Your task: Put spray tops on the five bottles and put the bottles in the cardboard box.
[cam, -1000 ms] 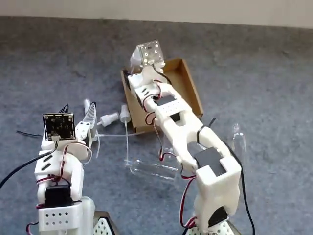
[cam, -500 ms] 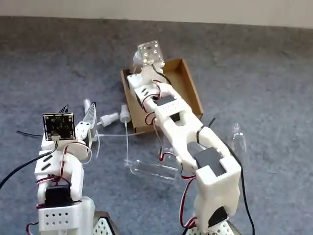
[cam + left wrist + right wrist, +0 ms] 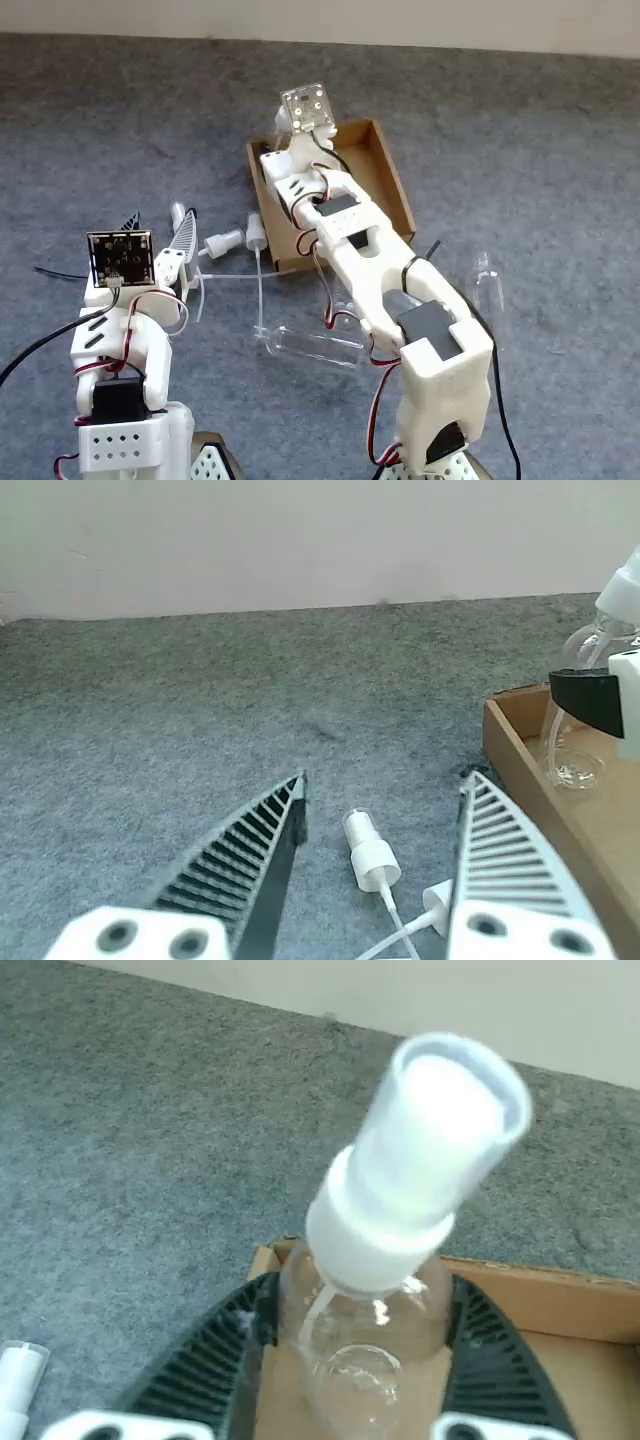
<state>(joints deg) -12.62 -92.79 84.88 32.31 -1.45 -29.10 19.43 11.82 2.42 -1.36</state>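
Hidden/unclear: in high view the right arm [image 3: 380, 270] lies across the cardboard box [image 3: 385, 175], so most of the box interior is covered. Boxed bottle's base is cut off in rt wrist view.

Right hand [image 3: 360, 1325] is half open around the bottle [image 3: 350, 1365], fingers [image 3: 225, 1345] on either side. Bottle is clear, rounded and tilted, w/ white spray top [image 3: 425, 1160] fitted and dip tube showing inside. It sits at the box's far-left corner, inside the wall.

Left hand [image 3: 384, 785] is spread wide, low over the desk [image 3: 520, 120]. Loose spray top [image 3: 368, 852] lies between its fingers, apart from both; second loose top [image 3: 435, 895] is near one finger.

Lying bottle [image 3: 315, 345] is close beside right arm. Other clear bottle [image 3: 488, 285] is on the arm's opp. side. Open grey desk beyond the box's far and right edges.
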